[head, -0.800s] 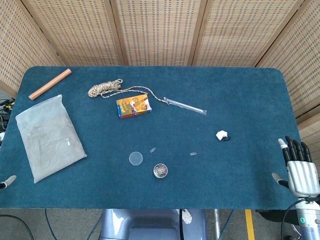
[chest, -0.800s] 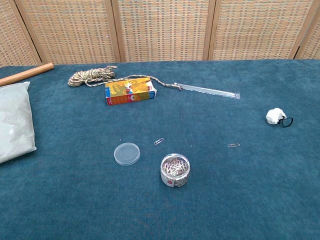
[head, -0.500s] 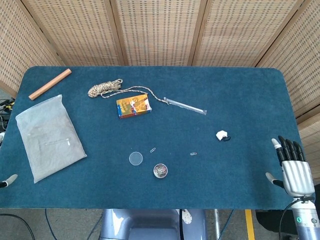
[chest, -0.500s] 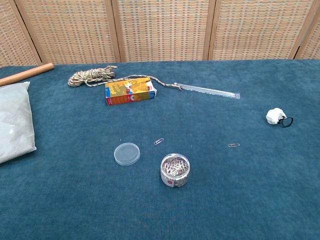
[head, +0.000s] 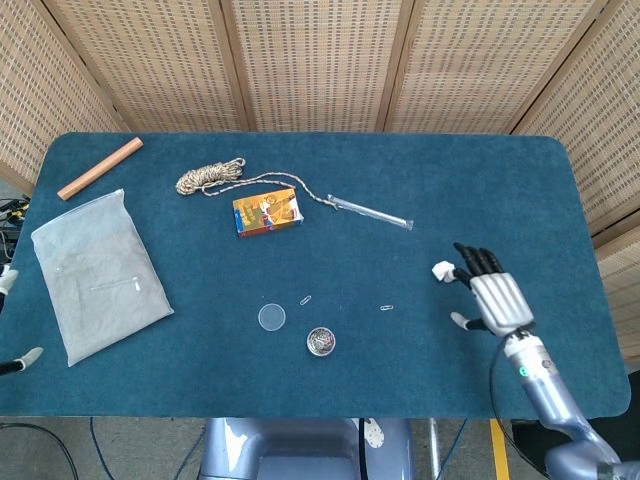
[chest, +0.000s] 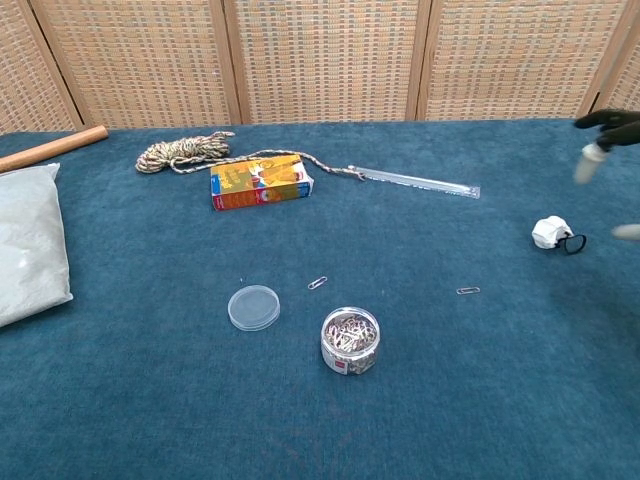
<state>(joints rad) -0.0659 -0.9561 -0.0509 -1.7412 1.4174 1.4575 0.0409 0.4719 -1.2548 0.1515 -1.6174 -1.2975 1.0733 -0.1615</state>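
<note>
My right hand (head: 495, 300) hovers over the right part of the blue table (head: 480, 190), fingers spread and holding nothing. In the chest view it shows blurred at the right edge as my right hand (chest: 608, 135). Just left of its fingertips (head: 470, 257) lies a small white object with a black ring (head: 441, 270), also seen from the chest (chest: 549, 232). Of my left hand (head: 25, 357) only two pale fingertips show, far apart, at the table's left edge near the grey bag (head: 98, 272).
An open jar of paper clips (head: 320, 342) stands at the front middle, its clear lid (head: 271, 318) beside it, with two loose clips (head: 387, 307) nearby. Further back lie an orange box (head: 267, 212), a rope coil (head: 210, 176), a clear tube (head: 368, 210) and a wooden stick (head: 100, 168).
My right hand has swung in from the table's right front corner, leftward and forward, to beside the white object. Two left fingertips still show at the left edge.
</note>
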